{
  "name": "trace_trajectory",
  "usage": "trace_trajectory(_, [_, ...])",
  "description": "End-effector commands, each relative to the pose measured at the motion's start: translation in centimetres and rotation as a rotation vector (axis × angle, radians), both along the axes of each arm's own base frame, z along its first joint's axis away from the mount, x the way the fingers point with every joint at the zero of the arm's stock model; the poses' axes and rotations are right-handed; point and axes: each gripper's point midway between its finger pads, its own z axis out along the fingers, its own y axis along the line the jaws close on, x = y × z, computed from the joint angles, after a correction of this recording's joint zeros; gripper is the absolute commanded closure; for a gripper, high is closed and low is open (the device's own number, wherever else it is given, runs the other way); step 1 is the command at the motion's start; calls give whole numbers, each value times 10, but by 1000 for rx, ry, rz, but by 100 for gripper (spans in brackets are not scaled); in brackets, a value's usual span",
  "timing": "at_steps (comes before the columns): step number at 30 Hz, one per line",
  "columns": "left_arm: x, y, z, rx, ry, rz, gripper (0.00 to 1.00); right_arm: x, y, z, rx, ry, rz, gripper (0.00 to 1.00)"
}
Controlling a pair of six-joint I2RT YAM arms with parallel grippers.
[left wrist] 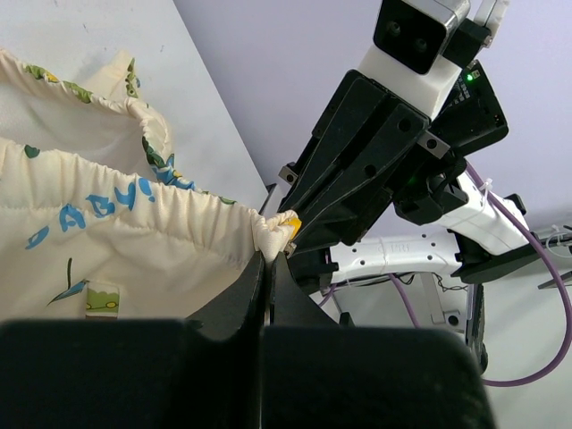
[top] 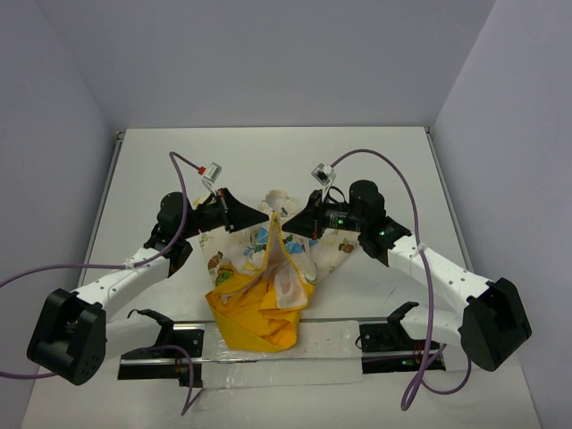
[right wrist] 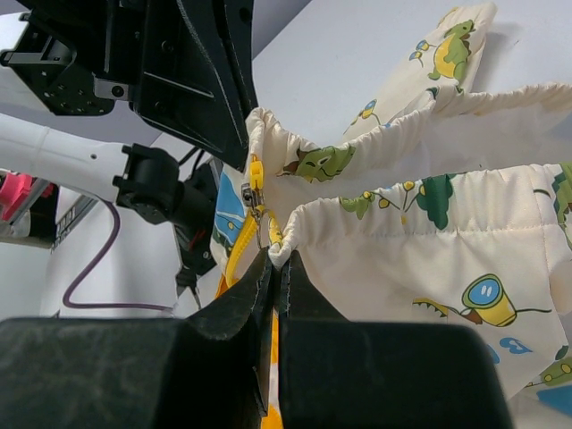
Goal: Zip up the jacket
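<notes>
child's jacket (top: 259,268) on white table (top: 268,152), far hem pinched by both grippers
nearest the arm bases (top: 67,335), the yellow hood (top: 255,326) lies bunched, lining turned up around a white inner patch; beyond it the cream, cartoon-printed body spreads over the table, front open. at the far hem the left gripper (top: 265,214), fingers pressed together, pinches the gathered hem corner of one front edge. the right gripper (top: 288,217), likewise pressed together, pinches the gathered hem of the other front edge, just beside the yellow zipper (right wrist: 256,174) and a small metal piece (right wrist: 248,198) on it. the two gripper tips nearly meet. a cream flap (top: 279,198) shows just behind them; bare table and pale walls (top: 268,54) lie beyond
</notes>
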Motion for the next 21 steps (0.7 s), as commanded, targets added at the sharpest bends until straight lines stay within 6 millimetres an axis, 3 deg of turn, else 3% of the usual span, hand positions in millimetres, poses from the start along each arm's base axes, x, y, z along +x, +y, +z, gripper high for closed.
trace_trajectory(1, [-1, -2, 26, -53, -93, -7, 100, -6, 2, 13, 23, -50, 30, 100])
trace_trajectory(21, [0, -3, 18, -46, -73, -8, 100, -8, 2, 19, 34, -65, 32, 100])
